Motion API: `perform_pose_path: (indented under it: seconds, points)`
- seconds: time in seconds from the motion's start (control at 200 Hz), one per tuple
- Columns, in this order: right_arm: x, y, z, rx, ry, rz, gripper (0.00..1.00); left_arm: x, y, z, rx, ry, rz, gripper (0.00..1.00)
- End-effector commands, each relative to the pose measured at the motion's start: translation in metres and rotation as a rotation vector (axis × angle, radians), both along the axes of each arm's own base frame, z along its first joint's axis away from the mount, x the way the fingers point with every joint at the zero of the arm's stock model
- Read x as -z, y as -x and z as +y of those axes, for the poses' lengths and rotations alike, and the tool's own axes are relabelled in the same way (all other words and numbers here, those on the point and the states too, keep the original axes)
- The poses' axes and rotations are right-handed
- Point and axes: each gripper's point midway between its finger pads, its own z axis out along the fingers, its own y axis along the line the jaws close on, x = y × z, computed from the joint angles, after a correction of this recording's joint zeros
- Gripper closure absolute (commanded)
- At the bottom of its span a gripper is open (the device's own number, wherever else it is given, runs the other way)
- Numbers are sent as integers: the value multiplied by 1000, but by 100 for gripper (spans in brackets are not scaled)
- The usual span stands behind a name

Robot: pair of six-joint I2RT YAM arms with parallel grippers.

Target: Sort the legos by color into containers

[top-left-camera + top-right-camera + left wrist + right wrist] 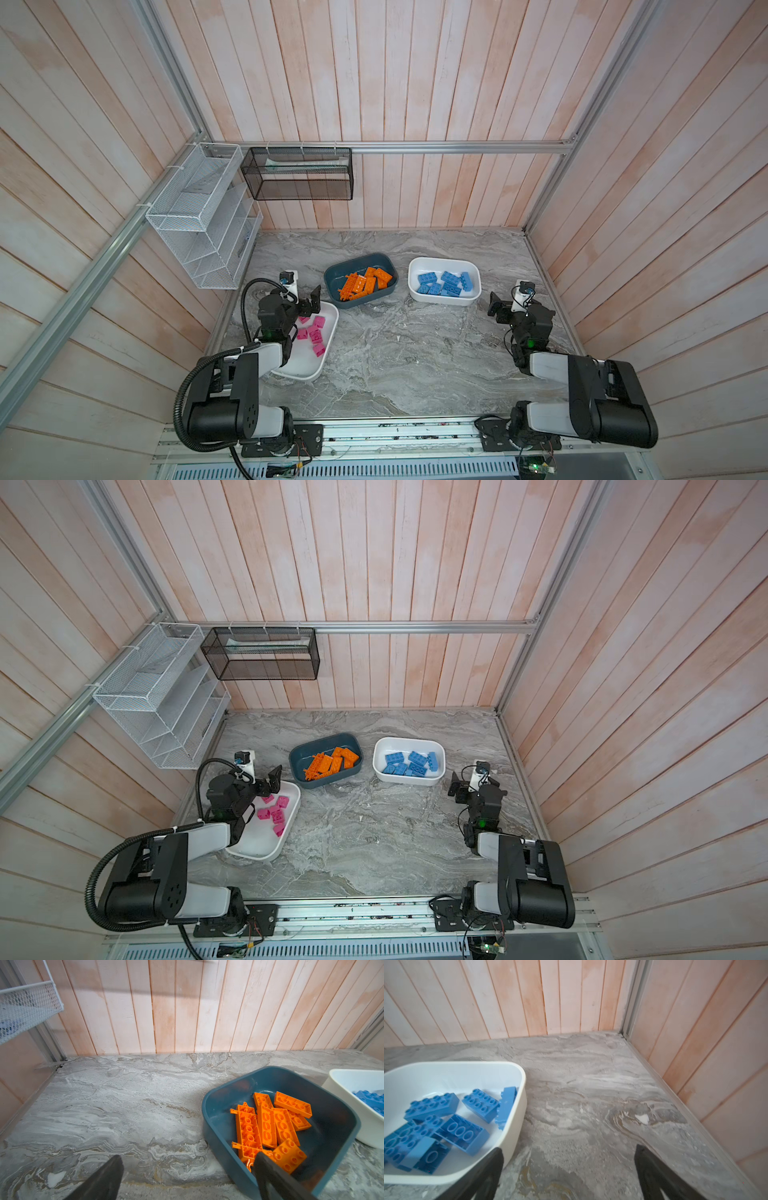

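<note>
Orange legos (365, 282) fill the dark teal container (343, 268) at mid table; the left wrist view shows them (270, 1124) inside its wall (216, 1130). To its right, blue legos (444, 284) (446, 1122) lie in a white container (440, 265) (517, 1109). Pink legos (313, 332) lie in another white container (305, 365) at front left, partly hidden by my left arm. My left gripper (313, 301) (188, 1157) hangs open and empty between the pink and teal containers. My right gripper (496, 309) (569, 1149) is open and empty beside the blue legos' container.
A white wire-mesh rack (199, 216) hangs on the left wall and a black mesh basket (297, 172) on the back wall. Wooden walls close in the marble table (415, 353) on three sides. An aluminium rail (395, 432) runs along the front.
</note>
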Motion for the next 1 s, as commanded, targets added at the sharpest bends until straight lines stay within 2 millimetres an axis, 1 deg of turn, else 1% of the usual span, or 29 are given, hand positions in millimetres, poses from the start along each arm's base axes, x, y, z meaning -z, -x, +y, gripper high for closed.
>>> perform_pose_path:
  seconds: [0.0, 0.04, 0.09, 0.165, 0.19, 0.215, 0.27, 0.33, 0.4, 0.55, 0.59, 0.615, 0.71, 0.85, 0.995]
  points:
    - [-13, 6, 21, -119, 10, -130, 2, -8, 0, -5, 44, -29, -80, 0]
    - [-11, 7, 28, -160, 12, -150, 2, -5, 0, -5, 44, -28, -80, 0]
    - [-13, 6, 31, -161, 26, -181, 2, -4, -1, -3, 32, -25, -82, 0]
    - [-11, 6, 28, -142, 39, -152, 2, 1, 7, 1, 5, -23, -110, 0]
    - [-8, 6, 27, -138, 39, -131, 2, -4, 10, 0, 6, -18, -152, 0]
    - [-8, 5, 28, -142, 40, -124, 2, -2, 11, 1, 3, -12, -157, 0]
    - [-7, 3, 29, -150, 30, -128, 2, 3, 8, 2, 1, -20, -101, 0]
    - [-5, -3, 31, -164, 33, -109, 2, -1, 8, 3, -5, -12, -140, 0]
    - [-3, -6, 29, -163, 20, -85, 2, 0, 6, 4, -11, -15, -115, 0]
    - [-3, -6, 27, -161, 13, -87, 2, 2, 6, 6, -24, -12, -109, 0]
    - [-3, -8, 23, -130, 10, -83, 2, 1, 4, 11, -54, -5, -108, 0]
    - [-2, -11, 13, -73, -3, -75, 2, 3, 4, 14, -68, -5, -101, 0]
    - [-1, -12, 0, 20, -15, -68, 2, 2, 3, 15, -74, -5, -102, 0]
    - [0, -13, 6, 18, 18, -59, 2, 3, 3, 16, -86, -1, -98, 0]
    - [0, -14, 5, 20, 17, -56, 2, 2, 3, 16, -85, -2, -101, 0]
